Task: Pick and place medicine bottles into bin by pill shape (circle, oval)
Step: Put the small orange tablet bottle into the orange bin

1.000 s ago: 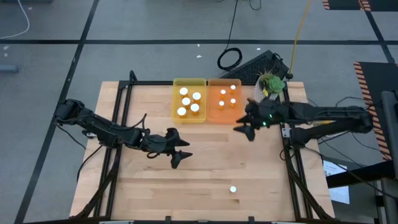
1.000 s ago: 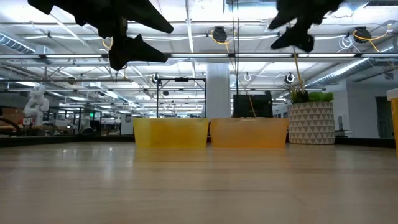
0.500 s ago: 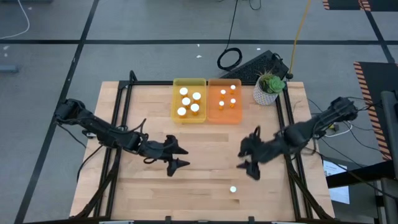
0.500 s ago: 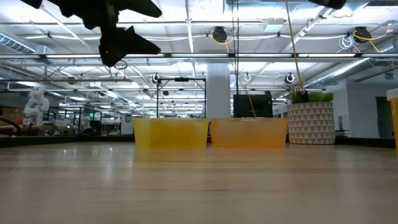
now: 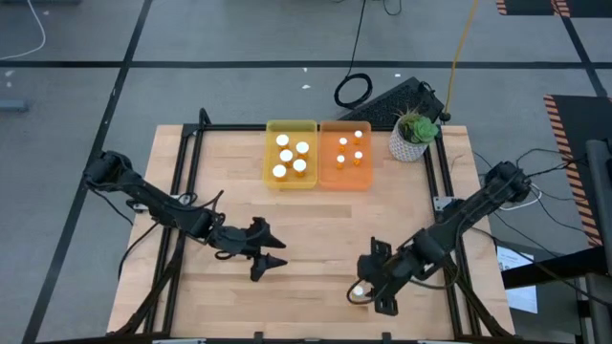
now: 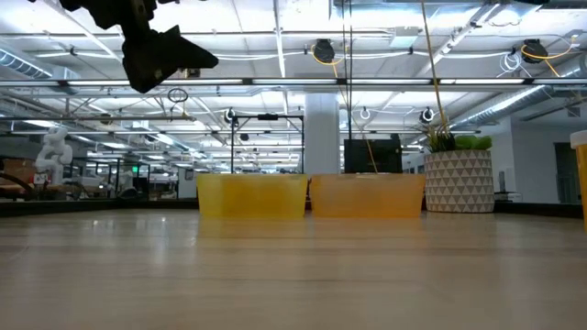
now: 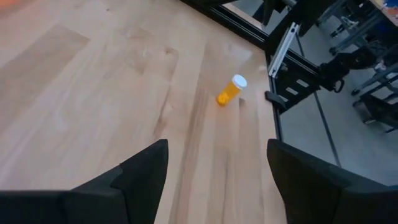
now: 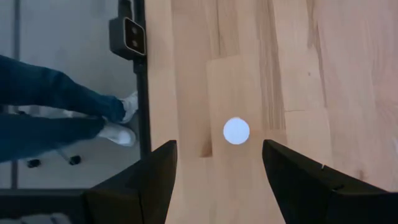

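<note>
Near edge of table, right side. My right gripper (image 5: pixel 368 287) hangs directly over the last loose medicine bottle (image 5: pixel 359 290), fingers spread wide, nothing between them. In my right wrist view the bottle's white cap (image 8: pixel 236 130) sits centred in the gap between the two fingers (image 8: pixel 137 186), seen straight from above; bottle standing upright on the wooden table (image 5: pixel 316 239). No writing readable on the cap.

My left gripper (image 5: pixel 265 258) hovers above the table's left-middle, well apart from the bottle, fingers also spread and empty. From my left wrist view the same bottle (image 7: pixel 231 91) shows orange with a white cap; any label is too small to read.

Far edge: yellow bin (image 5: pixel 291 154) holds five white-capped bottles, orange bin (image 5: pixel 345 155) beside it holds four. The two bins are touching or nearly so. Potted plant (image 5: pixel 413 136) stands just right of the orange bin.

A person's legs (image 8: pixel 56 112) in jeans and white shoes show beyond the table edge.
</note>
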Controlling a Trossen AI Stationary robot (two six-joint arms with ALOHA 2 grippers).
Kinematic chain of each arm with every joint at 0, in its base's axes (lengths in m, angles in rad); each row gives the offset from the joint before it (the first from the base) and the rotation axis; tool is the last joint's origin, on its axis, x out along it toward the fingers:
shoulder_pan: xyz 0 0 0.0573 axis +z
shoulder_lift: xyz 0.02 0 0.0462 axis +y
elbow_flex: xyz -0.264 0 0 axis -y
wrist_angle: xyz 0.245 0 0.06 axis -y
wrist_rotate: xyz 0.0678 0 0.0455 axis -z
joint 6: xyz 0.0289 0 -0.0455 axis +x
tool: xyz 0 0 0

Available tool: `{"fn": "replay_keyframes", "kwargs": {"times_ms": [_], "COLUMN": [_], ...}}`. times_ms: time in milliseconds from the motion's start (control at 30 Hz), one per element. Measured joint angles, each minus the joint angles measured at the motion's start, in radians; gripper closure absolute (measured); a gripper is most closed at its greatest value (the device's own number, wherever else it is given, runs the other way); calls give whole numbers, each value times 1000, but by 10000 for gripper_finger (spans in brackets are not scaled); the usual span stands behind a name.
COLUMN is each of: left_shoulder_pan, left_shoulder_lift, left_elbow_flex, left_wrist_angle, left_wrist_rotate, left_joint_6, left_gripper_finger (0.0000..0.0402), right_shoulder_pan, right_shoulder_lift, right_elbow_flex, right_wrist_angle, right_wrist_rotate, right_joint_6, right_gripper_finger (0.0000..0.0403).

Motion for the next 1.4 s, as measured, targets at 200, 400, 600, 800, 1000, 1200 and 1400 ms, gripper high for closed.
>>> {"fn": "replay_keyframes", "kwargs": {"times_ms": [200,400,600,800,1000,1200,1400], "left_shoulder_pan": [-21,-20,-21,-21,-21,-21,-21], "left_shoulder_lift": [0,0,0,0,0,0,0], "left_elbow_flex": [0,0,0,0,0,0,0], "left_wrist_angle": [-43,-74,-76,-99,-119,-119,-119], "left_wrist_rotate": [-23,-21,-30,-33,-34,-34,-34], "left_joint_6": [-26,-35,-35,-34,-28,-28,-20], "left_gripper_finger": [128,128,128,128,128,128,128], "right_shoulder_pan": [5,5,-1,-13,-18,-31,-53], "right_shoulder_lift": [54,128,186,233,270,280,280], "right_elbow_flex": [0,0,-1,-1,-2,-2,-3], "right_wrist_angle": [10,65,63,67,68,68,68], "right_wrist_rotate": [5,3,2,-26,-66,-60,-47], "right_joint_6": [-60,-154,-236,-297,-320,-347,-373], "right_gripper_finger": [172,172,172,172,184,209,217]}}
